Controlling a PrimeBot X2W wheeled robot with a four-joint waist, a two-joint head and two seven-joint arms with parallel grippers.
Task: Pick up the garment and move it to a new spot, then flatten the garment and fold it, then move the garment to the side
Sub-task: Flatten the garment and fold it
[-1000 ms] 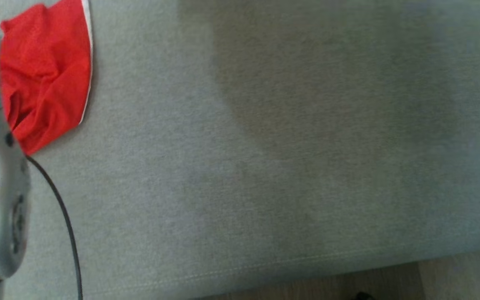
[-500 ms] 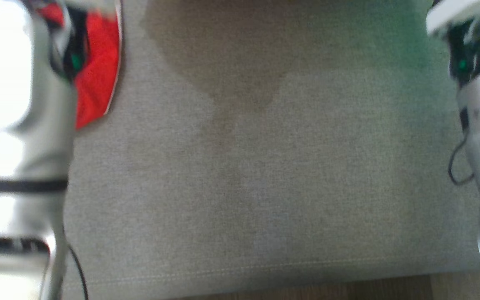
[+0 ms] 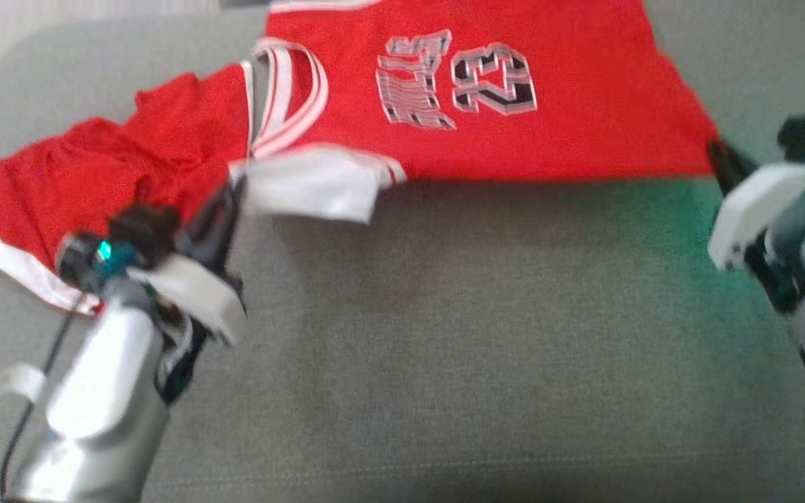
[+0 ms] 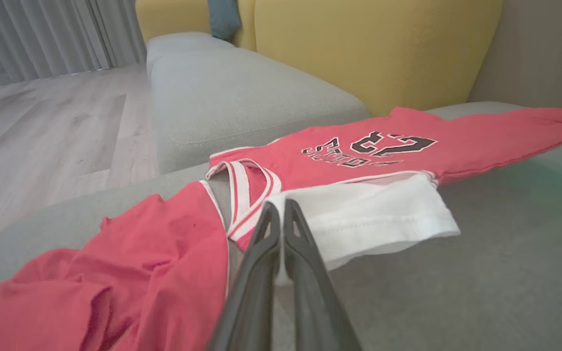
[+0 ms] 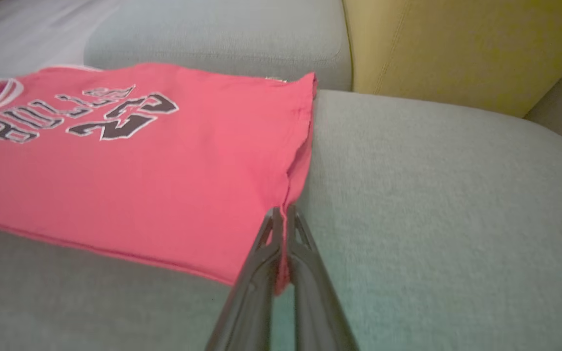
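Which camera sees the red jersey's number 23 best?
The head view: the black number 23 on the red basketball jersey appears from above, large and whole. Both wrist views catch it squashed, from low slanted angles.

Red jersey [image 5: 164, 161]: the word "BULLS" in black letters with a white outline, and the number "23" in the same style next to it. The word is clearest in the right wrist view. In the head view it's blurred, but "23" is legible.
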